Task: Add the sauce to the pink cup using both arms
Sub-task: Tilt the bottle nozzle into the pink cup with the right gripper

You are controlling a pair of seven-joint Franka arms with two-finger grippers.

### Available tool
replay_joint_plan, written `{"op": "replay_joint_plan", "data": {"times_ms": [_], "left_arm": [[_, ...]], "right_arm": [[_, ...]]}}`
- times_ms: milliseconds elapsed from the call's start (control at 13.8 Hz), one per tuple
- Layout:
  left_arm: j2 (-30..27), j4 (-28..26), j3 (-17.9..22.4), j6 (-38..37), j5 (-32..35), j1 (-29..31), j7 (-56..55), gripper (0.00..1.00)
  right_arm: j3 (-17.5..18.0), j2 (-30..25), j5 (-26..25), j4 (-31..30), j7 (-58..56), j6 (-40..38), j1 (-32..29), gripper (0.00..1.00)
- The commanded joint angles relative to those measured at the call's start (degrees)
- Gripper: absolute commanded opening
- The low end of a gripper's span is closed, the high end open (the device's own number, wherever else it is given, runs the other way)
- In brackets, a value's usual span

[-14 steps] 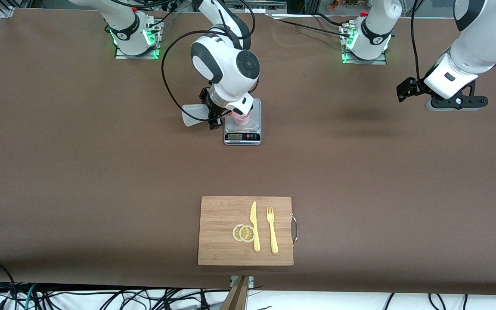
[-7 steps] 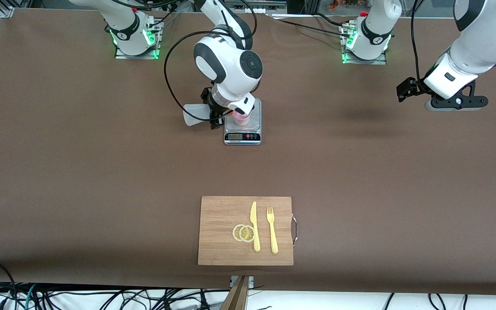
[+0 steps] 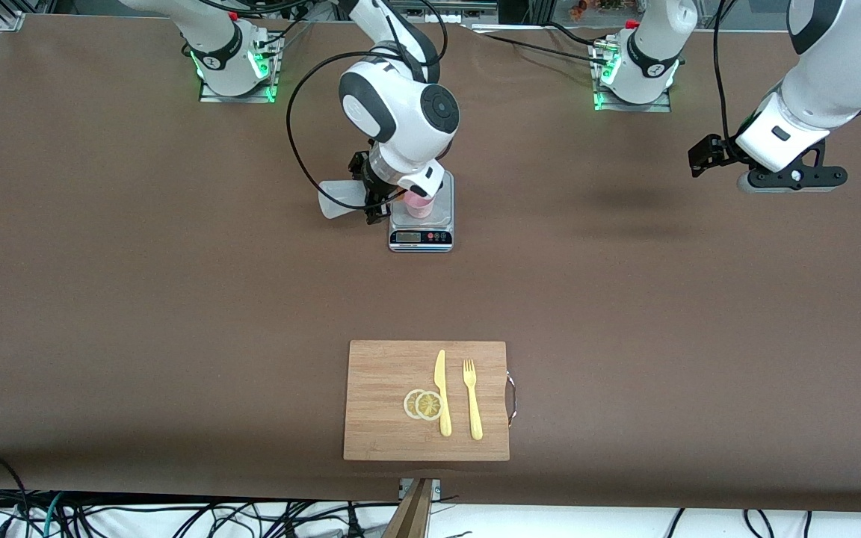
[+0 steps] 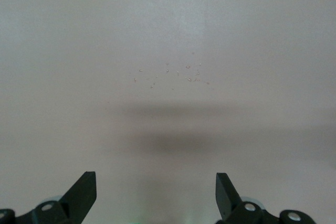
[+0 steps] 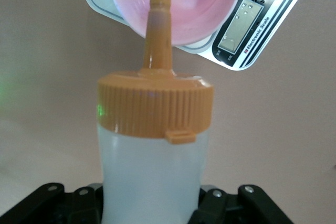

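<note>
The right hand (image 3: 377, 200) grips the tipped sauce bottle (image 5: 153, 156), its orange nozzle (image 5: 158, 24) over the pink cup (image 3: 420, 206) on the kitchen scale (image 3: 421, 224), while the left hand (image 4: 156, 195) waits released above bare table (image 3: 625, 299).

The left gripper (image 4: 156, 195) hangs over bare table (image 4: 168, 35), its two black fingers (image 4: 84, 190) spread wide apart with nothing between them. A soft dark shadow (image 4: 178, 142) lies on the surface below, with a few tiny pale specks (image 4: 178, 74) scattered near it.
</note>
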Motion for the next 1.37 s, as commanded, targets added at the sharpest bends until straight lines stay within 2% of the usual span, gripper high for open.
{"op": "replay_joint_plan", "data": {"times_ms": [0,940,1157,1302], "left_arm": [[0.3,1.3,-0.7,-1.4,1.0,0.7,0.7,1.0],[0.3,1.4,-0.7,-1.4,1.0,0.7,0.5,1.0],[0.3,1.4,-0.7,-1.4,1.0,0.7,0.4,1.0],[0.3,1.4,-0.7,-1.4,1.0,0.7,0.5,1.0]], "right_arm": [[-0.3,-0.1,-1.6,0.4,0.7,-1.0,0.7,0.0],[-0.4,0.1,-2.1,0.4,-0.2,-1.8,0.9,0.0],[-0.4,-0.2,-1.1,0.4,-0.8,-1.1,0.5,0.0],[-0.5,-0.4,1.7,0.4,-1.2,-0.3,-0.1,0.0]]}}
